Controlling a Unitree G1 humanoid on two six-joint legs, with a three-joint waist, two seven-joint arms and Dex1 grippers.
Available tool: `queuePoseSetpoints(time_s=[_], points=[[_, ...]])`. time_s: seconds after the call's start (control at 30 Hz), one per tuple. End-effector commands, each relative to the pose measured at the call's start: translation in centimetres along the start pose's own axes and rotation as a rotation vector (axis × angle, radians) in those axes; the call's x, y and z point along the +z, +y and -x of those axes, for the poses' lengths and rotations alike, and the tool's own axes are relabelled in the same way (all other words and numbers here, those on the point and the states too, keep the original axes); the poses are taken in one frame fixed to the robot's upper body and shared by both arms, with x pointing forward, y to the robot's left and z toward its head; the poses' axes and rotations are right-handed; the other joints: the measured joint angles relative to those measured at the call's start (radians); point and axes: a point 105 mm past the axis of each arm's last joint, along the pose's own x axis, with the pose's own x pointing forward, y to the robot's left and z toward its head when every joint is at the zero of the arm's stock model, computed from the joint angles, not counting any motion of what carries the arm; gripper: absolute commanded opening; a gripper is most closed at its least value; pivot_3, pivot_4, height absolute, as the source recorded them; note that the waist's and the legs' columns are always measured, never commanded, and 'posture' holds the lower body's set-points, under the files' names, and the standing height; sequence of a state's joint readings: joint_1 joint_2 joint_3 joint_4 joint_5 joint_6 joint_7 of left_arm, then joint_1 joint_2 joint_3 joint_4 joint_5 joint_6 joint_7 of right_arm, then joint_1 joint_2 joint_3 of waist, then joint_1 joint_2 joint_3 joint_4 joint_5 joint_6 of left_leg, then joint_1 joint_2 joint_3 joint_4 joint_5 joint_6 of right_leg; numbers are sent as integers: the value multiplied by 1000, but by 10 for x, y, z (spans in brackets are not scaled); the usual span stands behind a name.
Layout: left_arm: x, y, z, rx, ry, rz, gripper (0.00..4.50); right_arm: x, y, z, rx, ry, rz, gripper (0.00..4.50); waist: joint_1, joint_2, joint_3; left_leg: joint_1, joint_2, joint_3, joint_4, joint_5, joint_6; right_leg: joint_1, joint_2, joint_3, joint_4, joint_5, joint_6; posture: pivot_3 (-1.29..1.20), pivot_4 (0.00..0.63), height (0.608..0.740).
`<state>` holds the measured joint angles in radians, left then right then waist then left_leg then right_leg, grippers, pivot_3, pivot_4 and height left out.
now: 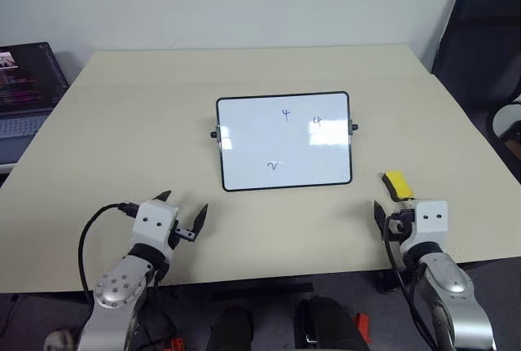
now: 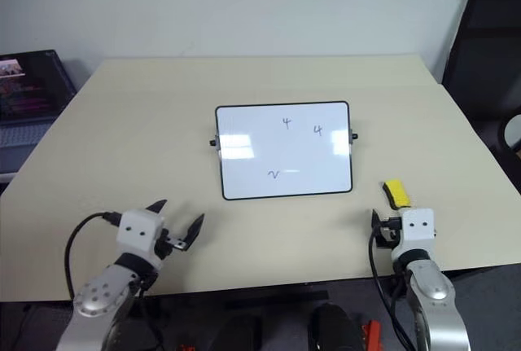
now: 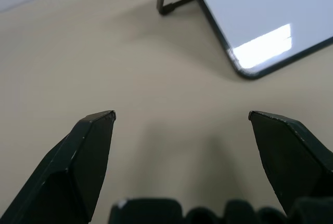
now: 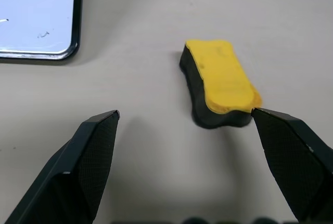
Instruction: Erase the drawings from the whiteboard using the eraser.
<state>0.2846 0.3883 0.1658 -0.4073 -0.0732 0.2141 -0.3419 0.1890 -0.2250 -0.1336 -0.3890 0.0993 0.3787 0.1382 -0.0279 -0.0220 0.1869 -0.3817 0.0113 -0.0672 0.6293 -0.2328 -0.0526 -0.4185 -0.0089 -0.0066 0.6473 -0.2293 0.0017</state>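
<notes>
We see the whiteboard [image 1: 284, 141] standing near the middle of the beige table [image 1: 122, 123], with the three drawings [image 1: 285, 114] on it: two "4" marks toward its far right part and a "v" near its near edge. The yellow eraser [image 1: 396, 185] lies on the table just off the board's near right corner, apart from it. Our right hand [image 4: 184, 115] hovers just short of the eraser, fingers spread wide and holding nothing. Our left hand [image 3: 182, 116] hangs over bare table near the board's near left corner, fingers spread and empty. A laptop [image 1: 24, 94] sits at the far left
</notes>
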Motion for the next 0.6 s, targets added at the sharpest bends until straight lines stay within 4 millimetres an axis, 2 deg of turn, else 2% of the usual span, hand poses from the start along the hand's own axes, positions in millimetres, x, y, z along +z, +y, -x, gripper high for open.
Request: queuePoseSetpoints(time_s=[0.03, 0.17, 0.27, 0.43, 0.6], points=[[20, 1, 3, 0, -58, -23, 4500, 10, 6, 2, 40, -27, 11, 4460, 1, 0, 0, 0, 0, 0, 0, 0, 0, 0, 0, 0, 0, 0, 0, 0, 150, 740], [15, 7, 4, 34, -46, -26, 4500, 6, 6, -2, 51, -17, 19, 4460, 2, 0, 0, 0, 0, 0, 0, 0, 0, 0, 0, 0, 0, 0, 0, 0, 150, 740], [23, 7, 0, 24, -71, -34, 4500, 13, 2, -6, 42, -37, 20, 4460, 2, 0, 0, 0, 0, 0, 1, 0, 0, 0, 0, 0, 0, 0, 0, 0, 150, 740], [27, 10, -17, 34, -105, -35, 4500, 19, -8, -11, 6, -69, 30, 4460, 2, 0, 0, 0, 0, 0, 1, 0, 0, 0, 0, -1, 0, 0, 0, 0, 150, 740], [35, 2, -32, 23, -146, -24, 4500, 18, -17, -12, -20, -75, 33, 4460, 2, -1, -1, 0, -1, 1, 0, 0, 0, 0, 1, 1, 0, 1, 2, 0, 150, 740]])
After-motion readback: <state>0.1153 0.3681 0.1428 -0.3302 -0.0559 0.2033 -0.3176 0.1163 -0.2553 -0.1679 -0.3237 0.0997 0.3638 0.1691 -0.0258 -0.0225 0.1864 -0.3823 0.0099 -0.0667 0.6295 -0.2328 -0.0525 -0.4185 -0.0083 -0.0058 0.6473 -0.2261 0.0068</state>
